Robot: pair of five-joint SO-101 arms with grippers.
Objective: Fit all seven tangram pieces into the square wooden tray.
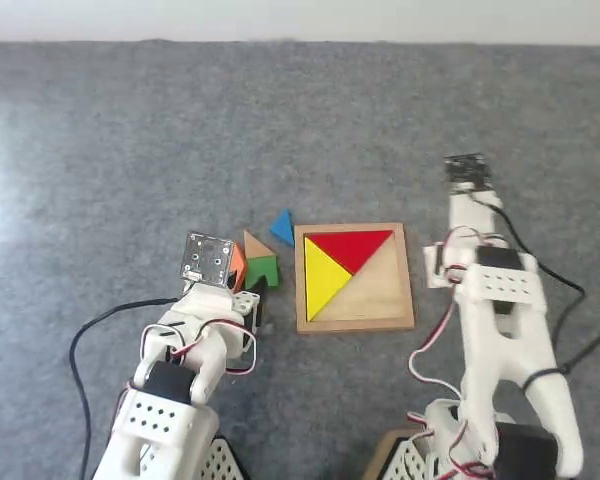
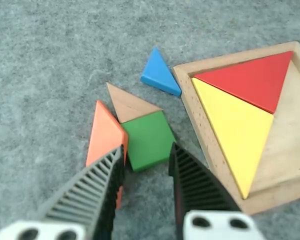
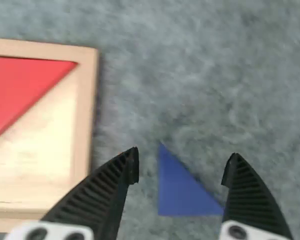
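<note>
Black ridged left fingers (image 2: 101,189) stood spread and empty over the green square (image 2: 149,140), with the orange parallelogram (image 2: 105,134) and tan triangle (image 2: 129,106) right beside it. The right fingers (image 3: 110,190), likewise parted and holding nothing, straddled a dark blue triangle (image 3: 180,195) on the grey surface (image 1: 130,130) just outside the tray (image 1: 355,322). Only the red triangle (image 1: 355,247) and yellow triangle (image 1: 325,275) sat inside. The cluster and a light blue triangle (image 1: 282,226) lay at its nine-to-eleven o'clock. Two pieces looked placed, with five left.
</note>
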